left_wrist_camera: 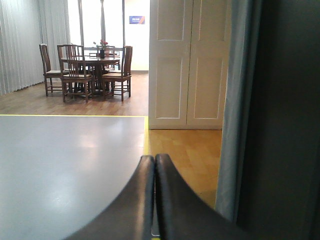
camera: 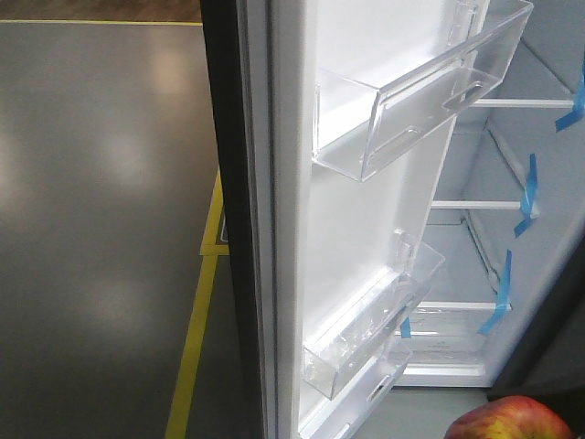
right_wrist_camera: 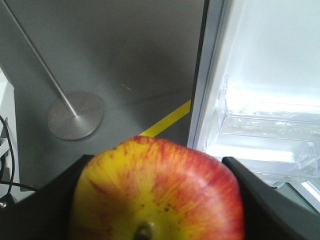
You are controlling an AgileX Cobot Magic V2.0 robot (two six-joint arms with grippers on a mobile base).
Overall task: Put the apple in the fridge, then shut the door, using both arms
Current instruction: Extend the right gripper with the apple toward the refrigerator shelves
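Looks like a staged home inside a lab: dark wooden dining table (left_wrist_camera: 94,60) with matching chairs (left_wrist_camera: 75,72), white panelled double doors (left_wrist_camera: 187,65), plus a grey floor (camera: 101,229) marked with yellow tape lines (camera: 195,338).

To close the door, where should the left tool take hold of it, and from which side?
Probably the near vertical edge of the door, in the bare stretch between the clear bins. No handle shows, and that edge is thin and straight. Come from the front, edge-on. The left tool is shut and must open first.
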